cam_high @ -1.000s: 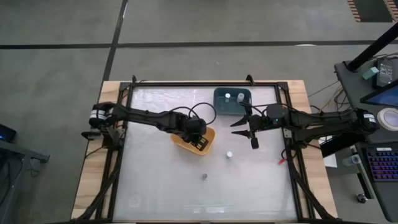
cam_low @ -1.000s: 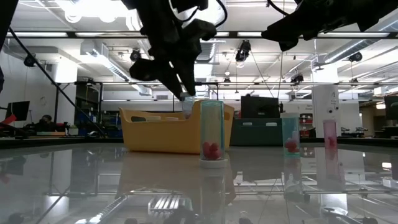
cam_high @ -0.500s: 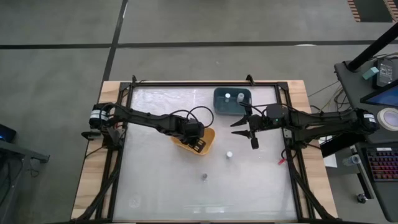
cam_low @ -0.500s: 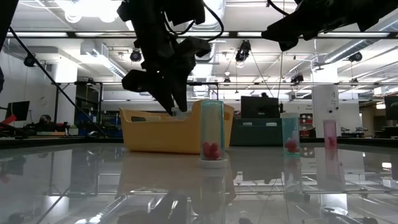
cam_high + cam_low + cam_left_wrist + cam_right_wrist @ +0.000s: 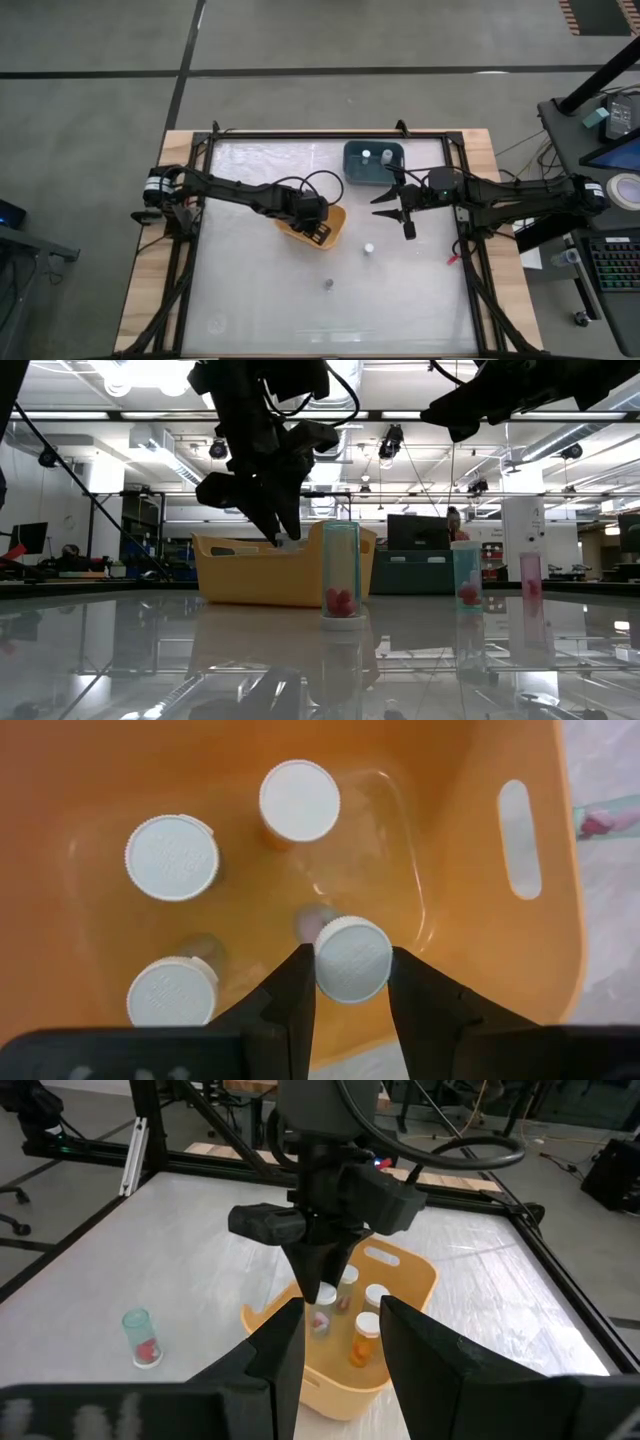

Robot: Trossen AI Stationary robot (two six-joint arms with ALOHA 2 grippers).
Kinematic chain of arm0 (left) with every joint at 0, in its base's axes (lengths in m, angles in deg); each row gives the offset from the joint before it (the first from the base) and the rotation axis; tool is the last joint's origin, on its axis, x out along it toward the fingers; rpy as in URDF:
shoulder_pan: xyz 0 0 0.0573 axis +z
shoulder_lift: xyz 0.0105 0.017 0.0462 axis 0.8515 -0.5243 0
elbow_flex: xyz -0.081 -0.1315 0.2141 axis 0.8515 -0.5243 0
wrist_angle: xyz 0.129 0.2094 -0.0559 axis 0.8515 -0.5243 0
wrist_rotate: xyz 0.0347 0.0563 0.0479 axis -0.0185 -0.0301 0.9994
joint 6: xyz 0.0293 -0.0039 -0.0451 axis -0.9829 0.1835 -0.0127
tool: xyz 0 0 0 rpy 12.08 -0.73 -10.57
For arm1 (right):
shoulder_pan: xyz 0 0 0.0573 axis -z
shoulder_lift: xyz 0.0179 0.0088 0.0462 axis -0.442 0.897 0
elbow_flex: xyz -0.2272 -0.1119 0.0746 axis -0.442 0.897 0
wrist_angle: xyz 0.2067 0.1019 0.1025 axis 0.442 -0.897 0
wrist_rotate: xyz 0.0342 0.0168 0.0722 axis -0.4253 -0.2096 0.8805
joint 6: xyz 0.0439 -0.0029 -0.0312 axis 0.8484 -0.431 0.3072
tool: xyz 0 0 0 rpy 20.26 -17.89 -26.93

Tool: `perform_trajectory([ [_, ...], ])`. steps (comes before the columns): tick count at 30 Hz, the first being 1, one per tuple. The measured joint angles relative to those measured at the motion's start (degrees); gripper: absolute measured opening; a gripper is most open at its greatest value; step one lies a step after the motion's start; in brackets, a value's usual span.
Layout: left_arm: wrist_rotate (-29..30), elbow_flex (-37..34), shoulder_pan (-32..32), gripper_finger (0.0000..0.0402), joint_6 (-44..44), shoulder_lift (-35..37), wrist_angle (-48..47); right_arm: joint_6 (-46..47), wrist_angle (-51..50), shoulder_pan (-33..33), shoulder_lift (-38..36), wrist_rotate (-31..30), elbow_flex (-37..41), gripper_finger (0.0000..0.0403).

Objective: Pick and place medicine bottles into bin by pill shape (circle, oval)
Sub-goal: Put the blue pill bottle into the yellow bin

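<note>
My left gripper (image 5: pixel 352 970) reaches down into the orange-yellow tub (image 5: pixel 303 232), shut on a white-capped medicine bottle (image 5: pixel 352 958). It also shows in the low view (image 5: pixel 283 538). Three more white-capped bottles (image 5: pixel 172 857) stand on the tub's floor. My right gripper (image 5: pixel 386 205) hangs open and empty over the table between the two tubs. The teal tub (image 5: pixel 357 165) at the far edge holds two bottles (image 5: pixel 366 155). Three bottles with red pills stand on the table (image 5: pixel 368 247), (image 5: pixel 327 284). My left gripper pinches the bottle at its white cap (image 5: pixel 372 960) between its two fingers. The fingers come from above and point down. The bottle stays upright inside the orange tub, its cap about level with the rim (image 5: pixel 290 543). I cannot tell whether its base touches the floor.
The orange tub's wall has a handle slot (image 5: pixel 520 838) next to my left gripper. A black frame (image 5: pixel 458 200) runs around the table. A clear bottle with red pills (image 5: pixel 341 575) stands nearest the low camera, and two more stand to its right (image 5: pixel 466 585).
My left gripper has gone down into the orange tub with the bottle, shifting slightly toward the table's left edge, and has then kept still. The bottle stays upright in the hold.
</note>
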Motion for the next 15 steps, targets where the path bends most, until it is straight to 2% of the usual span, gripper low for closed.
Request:
perform_trajectory([
  [8, 0.7, 0.0, 0.0, 0.0095, 0.0, 0.0, 0.0, 0.0, -0.3, 0.0, 0.0, 0.0, 0.0, 0.0123],
  [15, 0.7, 0.0, 0.0, 0.0136, 0.0, 0.0, 0.0, 0.0, -0.3, 0.0, 0.0, 0.0, 0.0, 0.0123],
])
